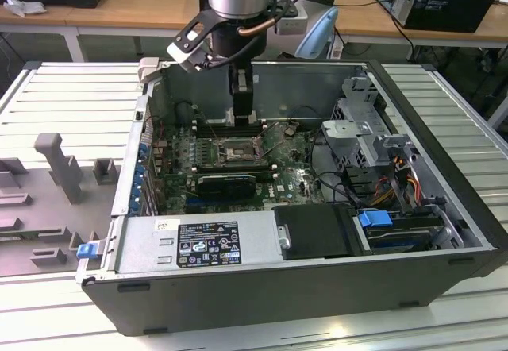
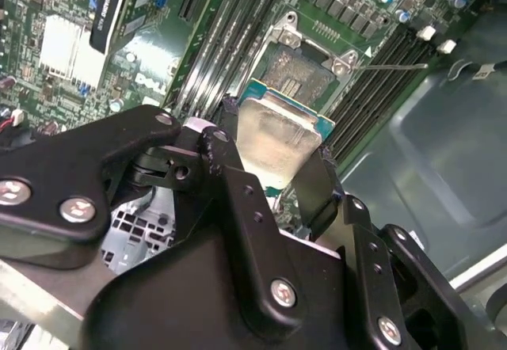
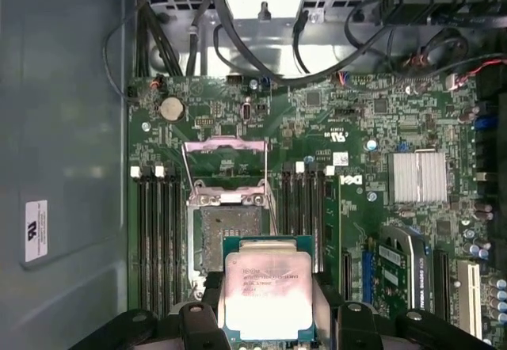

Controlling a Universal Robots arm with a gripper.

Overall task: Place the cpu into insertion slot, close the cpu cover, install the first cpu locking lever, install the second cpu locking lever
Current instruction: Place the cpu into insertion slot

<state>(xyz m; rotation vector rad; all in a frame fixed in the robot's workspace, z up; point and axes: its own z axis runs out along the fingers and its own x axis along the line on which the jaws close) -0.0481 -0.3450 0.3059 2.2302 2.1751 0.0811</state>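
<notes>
The cpu [image 3: 268,291], a flat square chip with a pale silver face and green edge, is clamped by its sides in my gripper [image 3: 268,322], which is shut on it. It hangs above the motherboard, just beside the insertion slot [image 3: 230,235], whose pale centre lies bare. The cpu cover [image 3: 224,158] stands swung open at the far end of the slot. In the second wrist view the cpu [image 2: 277,132] sits between the black fingers [image 2: 321,184], short of the insertion slot [image 2: 305,69]. In the exterior view my gripper [image 1: 242,117] hovers inside the computer case over the insertion slot [image 1: 236,154].
Long black memory slots [image 3: 158,239] flank the socket on both sides. A finned heat sink [image 3: 418,177] and a black card [image 1: 226,183] lie nearby. Cables [image 3: 261,61] and a drive cage [image 1: 361,133] crowd one end of the case; the case walls [image 1: 309,85] rise all round.
</notes>
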